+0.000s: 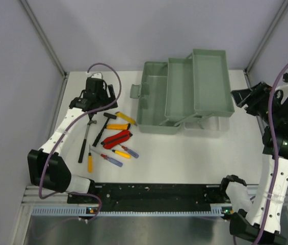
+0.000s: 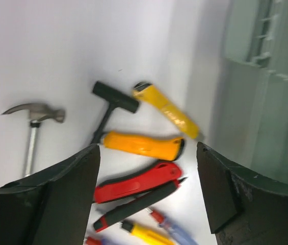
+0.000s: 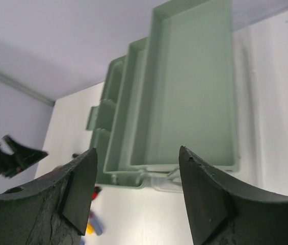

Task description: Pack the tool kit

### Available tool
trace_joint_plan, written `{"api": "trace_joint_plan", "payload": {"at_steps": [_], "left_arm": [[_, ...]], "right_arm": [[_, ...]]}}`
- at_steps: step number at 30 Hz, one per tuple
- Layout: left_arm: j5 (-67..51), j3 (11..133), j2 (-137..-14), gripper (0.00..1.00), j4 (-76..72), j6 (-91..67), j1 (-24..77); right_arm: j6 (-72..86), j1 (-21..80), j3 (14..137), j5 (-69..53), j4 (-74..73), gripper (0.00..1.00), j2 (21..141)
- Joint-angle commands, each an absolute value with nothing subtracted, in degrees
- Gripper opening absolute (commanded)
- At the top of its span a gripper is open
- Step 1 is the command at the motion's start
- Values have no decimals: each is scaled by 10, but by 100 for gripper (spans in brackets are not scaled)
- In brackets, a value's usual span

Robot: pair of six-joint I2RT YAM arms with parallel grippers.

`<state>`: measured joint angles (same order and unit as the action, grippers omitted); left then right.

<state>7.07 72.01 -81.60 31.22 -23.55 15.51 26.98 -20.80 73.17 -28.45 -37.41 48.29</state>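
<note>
Grey-green rectangular plastic toolbox [image 1: 154,124] is seen unfolded on the white bench [image 1: 184,158]; the left hand [image 2: 148,148] and the right hand [image 3: 137,150] are spread wide, nothing is gripped.

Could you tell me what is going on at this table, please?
The toolbox sits open, trays folded out and visibly empty. The hammer, red pliers and other tools lie on the table left of it. The left arm's fingers hang open above them. The right arm's fingers are open beside the box, holding nothing.
</note>
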Motion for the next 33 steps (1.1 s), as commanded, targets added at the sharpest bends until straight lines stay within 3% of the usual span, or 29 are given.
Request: {"api": "trace_joint_plan", "payload": {"at_steps": [1, 13, 33], "left_arm": [[96, 679, -822, 73, 364, -171, 128], [109, 592, -865, 59, 352, -191, 120], [61, 541, -961, 57, 270, -185, 54]], "right_arm": [[266, -166, 765, -363, -371, 64, 464], [241, -80, 754, -320, -432, 68, 482], [272, -62, 757, -302, -419, 67, 536]]}}
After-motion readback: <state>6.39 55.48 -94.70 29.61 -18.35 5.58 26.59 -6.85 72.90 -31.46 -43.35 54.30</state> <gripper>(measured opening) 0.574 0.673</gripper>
